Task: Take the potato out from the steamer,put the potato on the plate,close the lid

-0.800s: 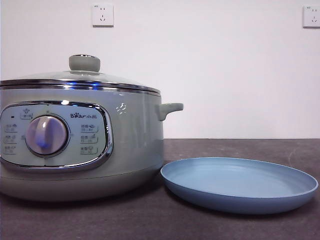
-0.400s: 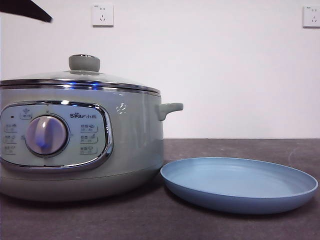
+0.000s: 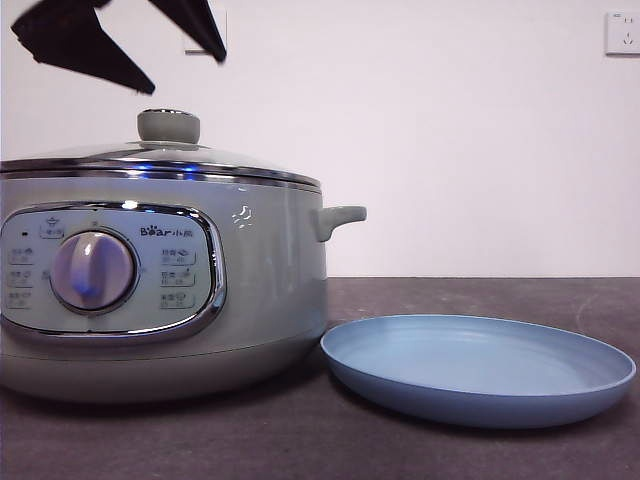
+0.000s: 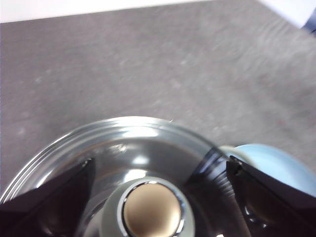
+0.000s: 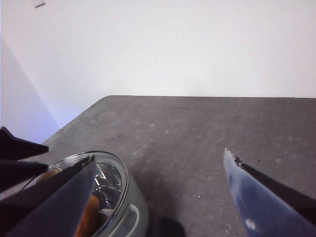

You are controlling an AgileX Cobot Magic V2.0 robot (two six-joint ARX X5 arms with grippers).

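The sage-green steamer [image 3: 150,290] stands at the left with its glass lid [image 3: 160,158] closed on it. My left gripper [image 3: 186,75] is open and hangs just above the lid's green knob [image 3: 168,126]. In the left wrist view the knob [image 4: 148,210] sits between the open jaws of the left gripper [image 4: 160,163]. The light-blue plate [image 3: 480,365] lies empty to the right of the steamer and also shows in the left wrist view [image 4: 271,163]. The potato [image 5: 90,215] shows orange-brown through the lid in the right wrist view. My right gripper [image 5: 159,155] is open, high above the table, beside the steamer [image 5: 123,202].
The steamer's small side handle [image 3: 340,218] sticks out toward the plate. White wall sockets [image 3: 625,32] are on the back wall. Dark table surface [image 3: 480,295] extends behind the plate.
My left gripper has come down into the front view from the top left, from out of sight to both open jaws above the lid knob. Steamer, lid and plate have not moved.
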